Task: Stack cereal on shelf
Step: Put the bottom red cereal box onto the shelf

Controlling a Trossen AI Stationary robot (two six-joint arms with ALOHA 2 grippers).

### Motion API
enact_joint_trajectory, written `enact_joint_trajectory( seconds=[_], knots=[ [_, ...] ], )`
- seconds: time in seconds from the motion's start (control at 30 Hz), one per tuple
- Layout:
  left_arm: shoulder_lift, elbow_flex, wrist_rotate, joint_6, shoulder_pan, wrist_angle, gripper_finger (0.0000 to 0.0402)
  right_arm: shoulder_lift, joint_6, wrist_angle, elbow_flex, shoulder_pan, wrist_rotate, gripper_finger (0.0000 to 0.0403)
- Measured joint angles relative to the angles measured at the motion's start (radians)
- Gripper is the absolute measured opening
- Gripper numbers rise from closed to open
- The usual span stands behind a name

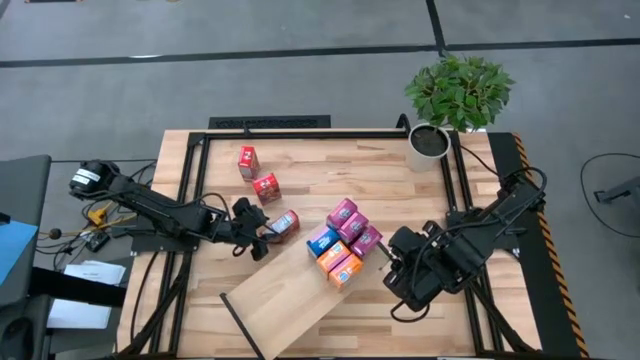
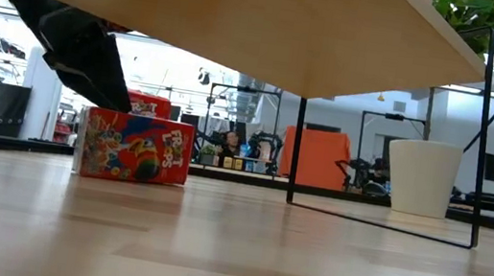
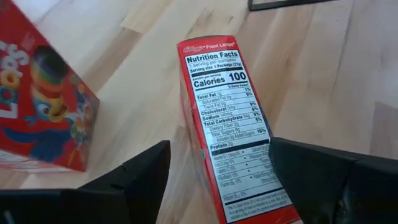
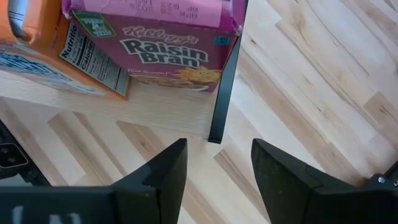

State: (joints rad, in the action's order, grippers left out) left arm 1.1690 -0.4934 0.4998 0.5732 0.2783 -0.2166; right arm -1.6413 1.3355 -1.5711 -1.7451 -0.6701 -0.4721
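A planked wooden tabletop (image 1: 330, 170) with a black frame stands on a grey floor, and a potted plant (image 1: 455, 100) sits at its far right corner. The shelf (image 1: 290, 295), a pale board, lies slantwise across the near middle of the table.

The left gripper (image 3: 221, 171) has its fingers spread to either side of a red Froot Loops box (image 3: 233, 130), not yet pressed against it. The panel between the fingers reads "Nutrition Facts" and "Calories 100". A second red Froot Loops box (image 3: 40, 102) stands just beside this gripper, and a third (image 1: 247, 160) lies farther off beyond it.

The right gripper (image 4: 214, 171) hovers with its fingers apart, holding nothing. Just ahead of them is the shelf's black edge (image 4: 224, 87), and on the board a magenta Kellogg's Raisin Bran box (image 4: 155, 53) touches an orange box (image 4: 50, 62) in a cluster of pink, blue and orange cereal boxes (image 1: 343, 240).
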Motion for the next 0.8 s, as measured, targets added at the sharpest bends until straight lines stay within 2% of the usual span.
enact_joint_trajectory(
  seconds=[0.17, 0.37, 0.5, 0.8],
  knots=[
    [-0.042, -0.042, -0.08, -0.088, 0.0, -0.015, 0.0267, 0.0, -0.01, 0.0, 0.0, -0.001, 0.0, 0.0205],
    [-0.086, -0.069, -0.055, -0.132, -0.024, -0.04, 0.032, 0.0, -0.027, 0.0, 0.0, -0.003, -0.004, 0.0207],
    [-0.05, -0.062, -0.104, -0.106, -0.036, -0.049, 0.0345, 0.0, -0.031, 0.0, 0.0, -0.003, -0.005, 0.0204],
    [0.063, -0.06, -0.092, -0.091, -0.037, -0.044, 0.0346, 0.0, -0.034, 0.0, 0.0, -0.005, -0.008, 0.0204]
  ],
)
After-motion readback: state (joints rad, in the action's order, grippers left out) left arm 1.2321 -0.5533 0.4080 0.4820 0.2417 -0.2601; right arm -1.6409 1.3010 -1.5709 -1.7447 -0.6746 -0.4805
